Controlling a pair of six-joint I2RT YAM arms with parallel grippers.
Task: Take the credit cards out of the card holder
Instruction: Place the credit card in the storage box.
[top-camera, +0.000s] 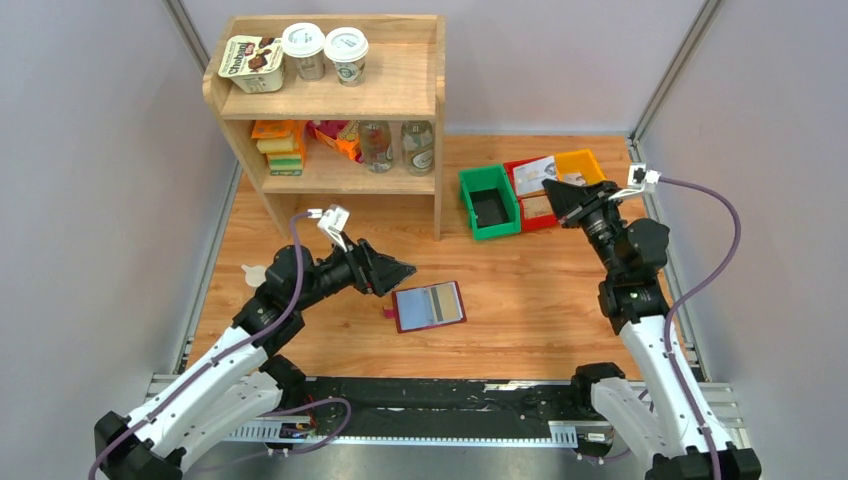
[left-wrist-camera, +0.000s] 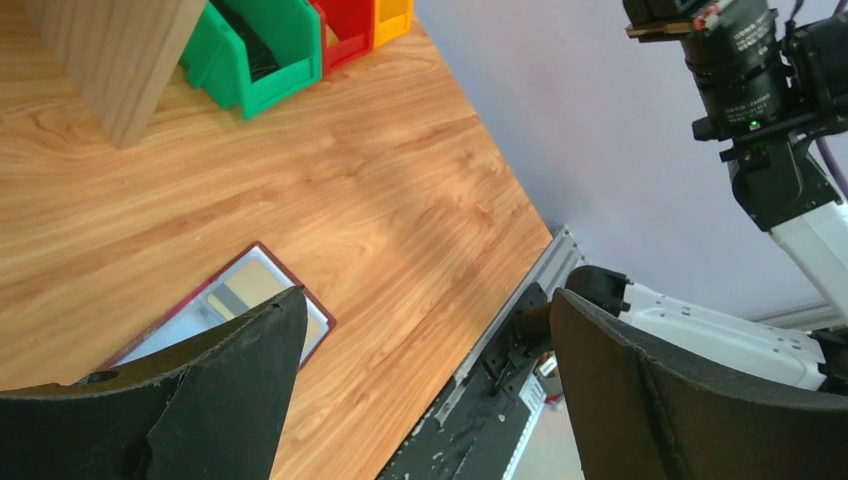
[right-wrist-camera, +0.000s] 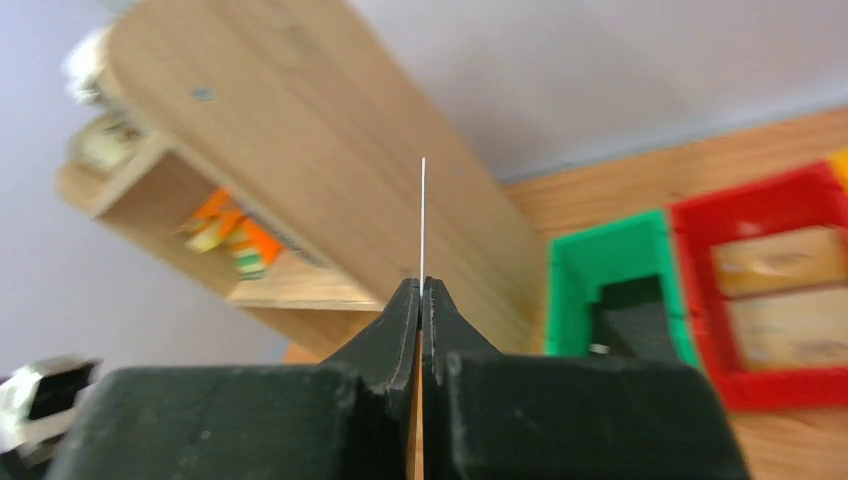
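Card holder (top-camera: 430, 307) lies open and flat on the wooden table (top-camera: 540, 300), just below the centre of the overhead view. Grey-blue and tan panels show in its sleeves, so it probably has at least one card left inside.

The left gripper (left-wrist-camera: 428, 300) hangs just beside the holder's upper left edge. Its fingers are spread wide and hold nothing.

The right gripper (right-wrist-camera: 422, 290) is at the upper right of the overhead view, above the row of bins. Its fingers are pressed together on a thin card (right-wrist-camera: 422, 220), seen edge-on and standing upright. The green bin (right-wrist-camera: 620, 300) and red bin (right-wrist-camera: 770, 290) sit below and to the right in that wrist view.

Risks, as a judgement:
- **Weak grip:** the card is pinched only along its lower edge, so it could swivel or slide out.
- **Missed drop:** let go from this height, it could catch a bin rim or flutter onto the table.
- **Loose holder:** nothing pins it down, so tugging a card from a snug sleeve may drag or fold the whole wallet.
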